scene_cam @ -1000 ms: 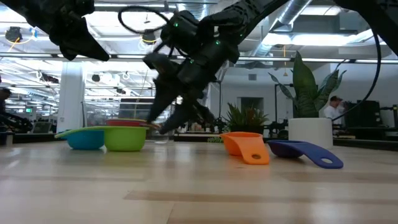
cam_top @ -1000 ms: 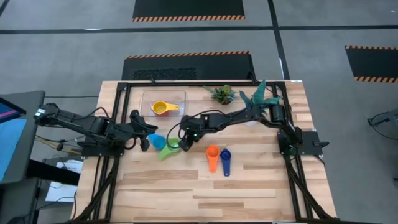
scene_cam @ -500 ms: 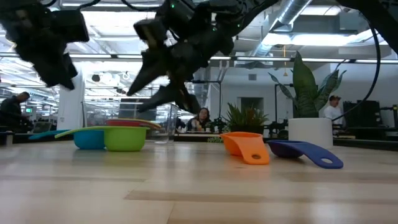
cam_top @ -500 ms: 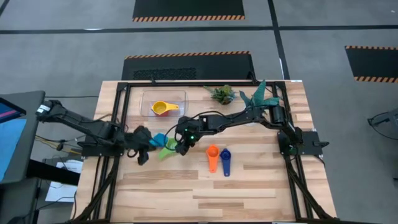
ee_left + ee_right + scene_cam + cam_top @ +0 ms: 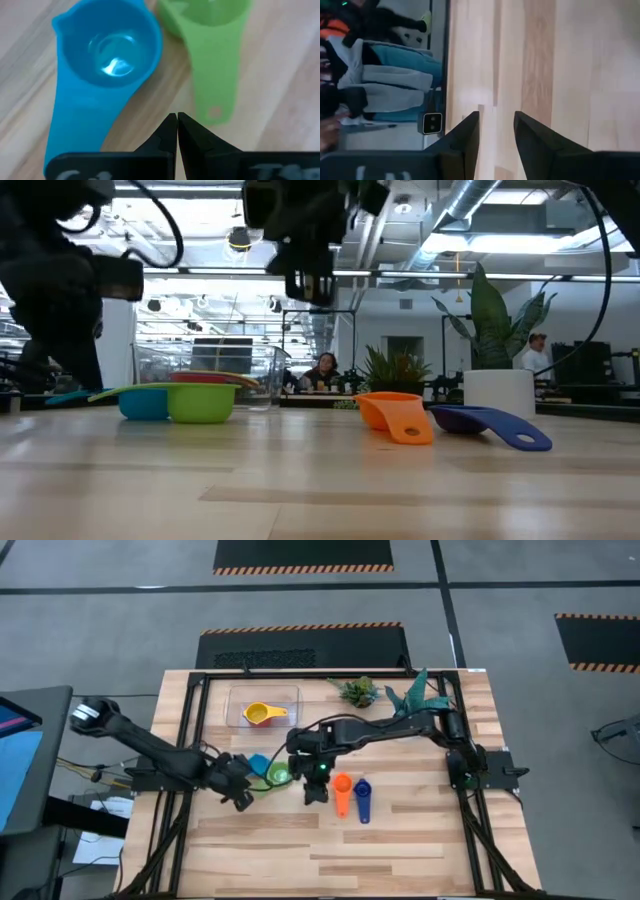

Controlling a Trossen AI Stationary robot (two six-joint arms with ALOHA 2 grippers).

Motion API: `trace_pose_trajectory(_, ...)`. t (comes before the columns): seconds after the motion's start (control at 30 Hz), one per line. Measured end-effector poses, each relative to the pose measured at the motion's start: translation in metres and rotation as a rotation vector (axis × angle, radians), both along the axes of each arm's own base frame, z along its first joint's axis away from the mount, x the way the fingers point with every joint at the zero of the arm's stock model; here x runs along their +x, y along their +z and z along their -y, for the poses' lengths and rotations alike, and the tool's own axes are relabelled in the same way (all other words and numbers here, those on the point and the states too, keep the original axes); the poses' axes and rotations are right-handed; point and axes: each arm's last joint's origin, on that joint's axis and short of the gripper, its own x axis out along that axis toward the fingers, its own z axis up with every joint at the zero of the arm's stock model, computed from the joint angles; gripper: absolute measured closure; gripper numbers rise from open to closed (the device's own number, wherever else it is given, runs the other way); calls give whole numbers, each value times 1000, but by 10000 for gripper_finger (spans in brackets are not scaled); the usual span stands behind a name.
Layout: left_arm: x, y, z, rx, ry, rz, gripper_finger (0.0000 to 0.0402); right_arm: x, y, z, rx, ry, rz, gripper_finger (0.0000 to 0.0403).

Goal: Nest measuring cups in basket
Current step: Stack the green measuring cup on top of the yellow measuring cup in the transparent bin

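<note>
A blue cup [image 5: 258, 766] and a green cup [image 5: 277, 776] rest upright on the table side by side, with their handles pointing to the near-left. My left gripper [image 5: 177, 125] is shut and tipped downward just above the wood, between the blue handle [image 5: 75, 135] and the green handle [image 5: 212, 100]. My right gripper [image 5: 317, 792] hangs open above the table, between the green cup and an orange cup [image 5: 341, 790]. Nothing is between its fingers [image 5: 495, 130]. A dark blue cup [image 5: 362, 798] lies beside the orange one. A yellow cup [image 5: 262, 713] sits in the clear basket [image 5: 290, 695].
A white plant pot [image 5: 497, 392] and a small green plant [image 5: 357, 691] stand at the far right of the table. A black frame [image 5: 190, 740] runs along the table's edges. Bare wood lies toward the near edge [image 5: 330, 850].
My left gripper has come down and toward the near-right, tipping downward, and now stands at the blue and green cups' handles. My right gripper has risen away from the green cup, rolled, and shifted toward the near edge and the orange cup. The cups have stayed in place.
</note>
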Motion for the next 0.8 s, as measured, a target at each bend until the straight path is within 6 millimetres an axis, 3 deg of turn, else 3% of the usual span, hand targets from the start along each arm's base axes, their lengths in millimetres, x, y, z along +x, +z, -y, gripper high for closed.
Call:
trace_pose_trajectory(0.27,18,-7,6,-2,23,-25,401,-11,11,-20,-27,80,-21,271)
trace_pose_trajectory(0.43,43,5,16,-15,-50,27,401,-18,12,-32,-81,138,-20,276)
trace_pose_trajectory(0.63,52,27,19,22,-42,-9,401,-24,7,-36,-167,119,-94,280)
trace_pose_trajectory(0.8,53,31,21,7,-40,-10,401,-28,5,-43,-221,111,-135,280)
